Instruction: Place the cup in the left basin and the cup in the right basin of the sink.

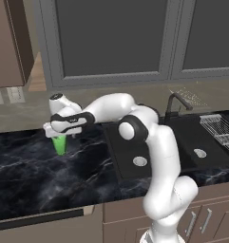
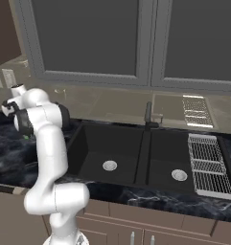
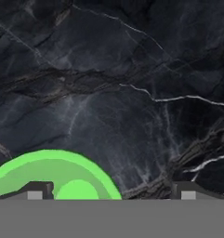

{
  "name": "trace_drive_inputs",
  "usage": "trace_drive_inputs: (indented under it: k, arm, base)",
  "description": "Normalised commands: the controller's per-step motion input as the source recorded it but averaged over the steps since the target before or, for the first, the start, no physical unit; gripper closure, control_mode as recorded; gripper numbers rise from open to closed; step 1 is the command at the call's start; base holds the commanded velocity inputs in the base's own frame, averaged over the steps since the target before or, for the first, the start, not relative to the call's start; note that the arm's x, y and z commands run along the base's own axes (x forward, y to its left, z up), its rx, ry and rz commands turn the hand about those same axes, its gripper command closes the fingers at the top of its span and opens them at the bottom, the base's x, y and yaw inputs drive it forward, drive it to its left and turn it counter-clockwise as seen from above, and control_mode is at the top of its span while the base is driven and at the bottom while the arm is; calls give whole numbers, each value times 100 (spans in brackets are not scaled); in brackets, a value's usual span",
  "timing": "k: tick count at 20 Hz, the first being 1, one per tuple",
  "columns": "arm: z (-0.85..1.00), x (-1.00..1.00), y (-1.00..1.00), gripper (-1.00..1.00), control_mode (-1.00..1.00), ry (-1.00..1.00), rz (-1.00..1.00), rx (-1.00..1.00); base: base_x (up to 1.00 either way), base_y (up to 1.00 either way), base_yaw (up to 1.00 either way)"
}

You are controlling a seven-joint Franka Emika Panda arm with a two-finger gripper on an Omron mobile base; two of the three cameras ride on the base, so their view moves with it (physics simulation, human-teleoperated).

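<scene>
Left base view: the end effector [image 1: 60,135] hangs over a green cup [image 1: 60,144] standing on the dark desk [image 1: 35,171], left of the sink [image 1: 130,156].

Right base view: both basins [image 2: 109,153] hold nothing but drains.

Hand view: the fingers [image 3: 35,191] stand spread apart, one over the cup's [image 3: 53,176] rim.

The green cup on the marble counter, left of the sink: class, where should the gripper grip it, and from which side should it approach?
Grip the green cup at its rim wall, from above. It stands upright, mouth open upward, as the hand view shows. The gripper is off-centre: the left finger tip overlaps the mouth, the other is over bare counter. Straddle one wall.
</scene>
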Motion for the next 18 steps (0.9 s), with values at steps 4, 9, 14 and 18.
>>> trace_drive_inputs:
  k: [4,9,14,18]
  arm:
    - [-26,0,34,-100,-100,-6,-2,2]
    - [-36,-6,24,100,-100,-1,-2,5]
    - [-11,-3,5,100,-100,4,0,2]
    - [-5,-1,0,100,-100,1,0,0]
  base:
    - [0,0,0]
    - [0,0,0]
    - [0,0,0]
    - [0,0,0]
